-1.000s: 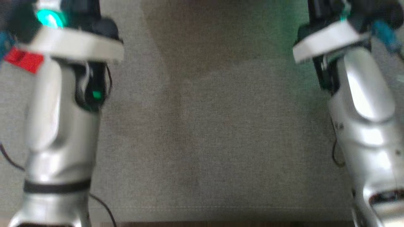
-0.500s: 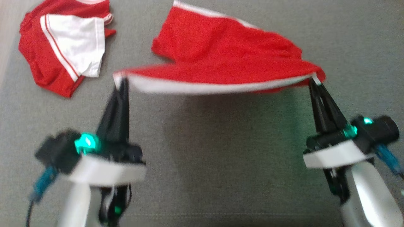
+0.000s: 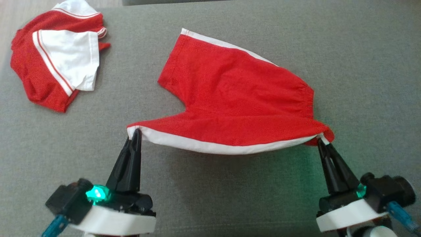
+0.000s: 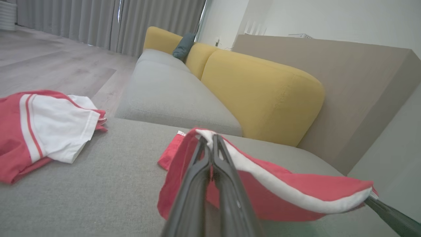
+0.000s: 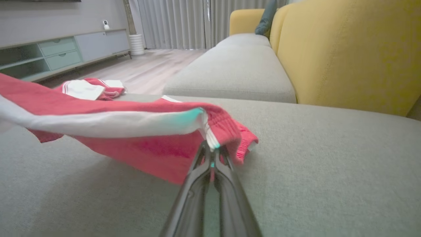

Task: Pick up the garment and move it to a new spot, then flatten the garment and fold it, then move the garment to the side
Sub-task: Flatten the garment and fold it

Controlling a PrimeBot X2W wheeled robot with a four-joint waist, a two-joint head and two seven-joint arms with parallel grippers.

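Head view gives me both pincers low in front. My left pincer (image 3: pixel 135 134) and my right pincer (image 3: pixel 319 143) are each closed on one end of the white hem (image 3: pixel 217 147) of the smaller red garment (image 3: pixel 236 98). Its near edge is lifted and stretched between them, and its far part lies on the grey cushion (image 3: pixel 210 200).

The jersey (image 3: pixel 56 62) is not in my grip. It lies well apart, at the far left corner of the cushion, in a loose bundle with a white sleeve on top. I cannot see its print. I judge it soft, light and limp, so it would sag from a single hold. Two holds, on the shoulders or on the bottom hem, would suit better. Its long axis seems to run roughly from far to near. Which end is the collar I cannot tell.
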